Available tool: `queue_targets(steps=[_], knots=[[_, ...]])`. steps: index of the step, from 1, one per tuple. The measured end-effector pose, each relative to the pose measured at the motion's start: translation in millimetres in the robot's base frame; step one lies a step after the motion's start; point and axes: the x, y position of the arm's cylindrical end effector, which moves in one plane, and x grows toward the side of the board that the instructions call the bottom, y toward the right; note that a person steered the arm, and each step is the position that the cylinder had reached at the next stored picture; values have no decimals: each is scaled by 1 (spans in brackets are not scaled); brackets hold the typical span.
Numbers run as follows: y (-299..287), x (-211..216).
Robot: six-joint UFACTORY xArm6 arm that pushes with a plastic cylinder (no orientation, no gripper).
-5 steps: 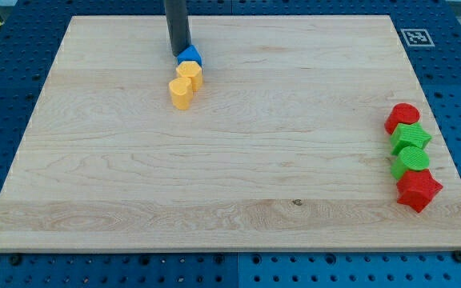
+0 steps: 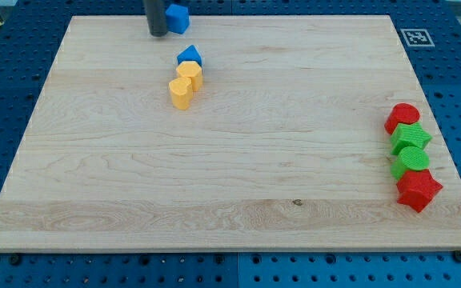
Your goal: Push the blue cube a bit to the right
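The blue cube (image 2: 178, 18) sits at the view's top edge of the wooden board (image 2: 230, 176), left of centre. My tip (image 2: 158, 34) rests on the board just left of the cube, close to or touching its left side. A second blue block (image 2: 189, 56), wedge-like in shape, lies a little below and to the right of my tip. Two yellow blocks (image 2: 189, 74) (image 2: 181, 93) sit directly below it, touching in a short column.
At the view's right edge a column of blocks stands: a red cylinder (image 2: 402, 118), a green star-like block (image 2: 410, 138), a green cylinder (image 2: 410, 161) and a red star-like block (image 2: 418, 190). A printed marker tag (image 2: 416, 37) lies at the top right.
My tip has moved up and left, away from the blue wedge-like block. The blue cube, hidden behind the rod before, now shows to the right of my tip.
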Motion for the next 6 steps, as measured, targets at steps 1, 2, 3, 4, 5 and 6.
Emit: queue_targets(steps=[1, 2, 3, 4, 5, 6], knots=[[-14, -29], [-8, -43], [12, -43], [29, -42], [35, -43], [53, -43]])
